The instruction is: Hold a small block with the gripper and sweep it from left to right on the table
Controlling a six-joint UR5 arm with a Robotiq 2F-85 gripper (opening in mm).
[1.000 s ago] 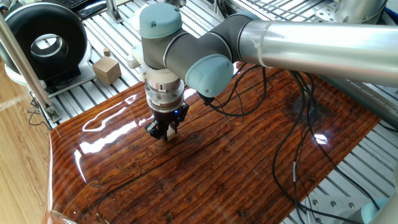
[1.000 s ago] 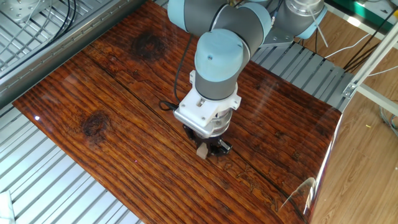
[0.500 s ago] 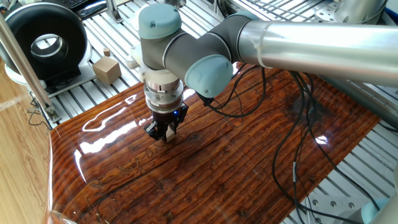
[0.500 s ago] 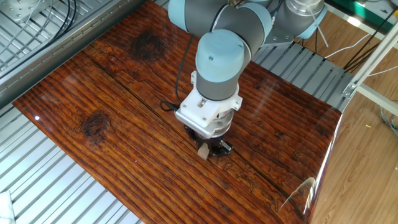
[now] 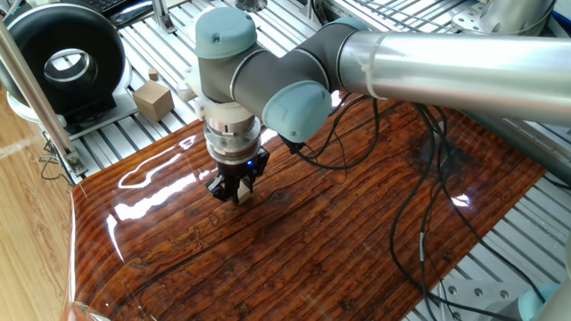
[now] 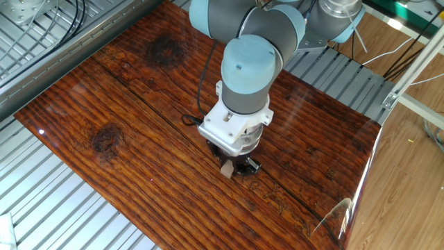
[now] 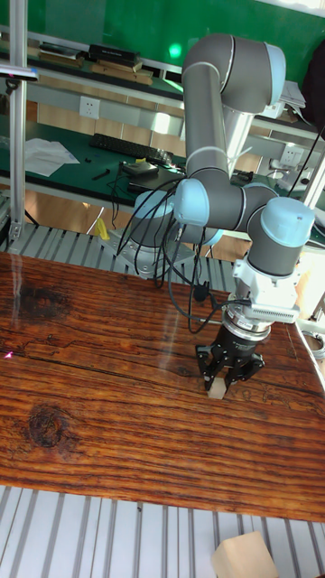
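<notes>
Block [image 7: 216, 391] of pale tan wood, tiny and cube-shaped, sits pinched between the black jaws of the gripper [image 7: 228, 384], with its bottom face down on the tabletop [image 7: 99, 406]. In the tall fixed view one light, unpainted face shows below the fingertips, about as wide as the gap between them. In the other fixed view the same block [image 6: 226, 170] pokes out under the white wrist flange as a small beige square, and the gripper [image 6: 234, 165] above it is mostly hidden by the arm. In one fixed view the gripper [image 5: 233, 190] points straight down and the jaws are closed on the block, though there the block itself is too small and shadowed to make out well.

The tabletop [image 5: 357, 241] is a glossy reddish-brown board with dark wood-grain stripes and knots, bright with reflected light near one corner. The gripped block lies well in from the edges, nearer the edge that borders the light wooden floor [image 6: 409, 187] than the opposite one.

Off the board, on the slatted aluminium frame [image 5: 116, 125], stands a larger tan cube [image 5: 153, 98] with a separate small block behind it, beside a black round fan housing [image 5: 62, 58].
</notes>
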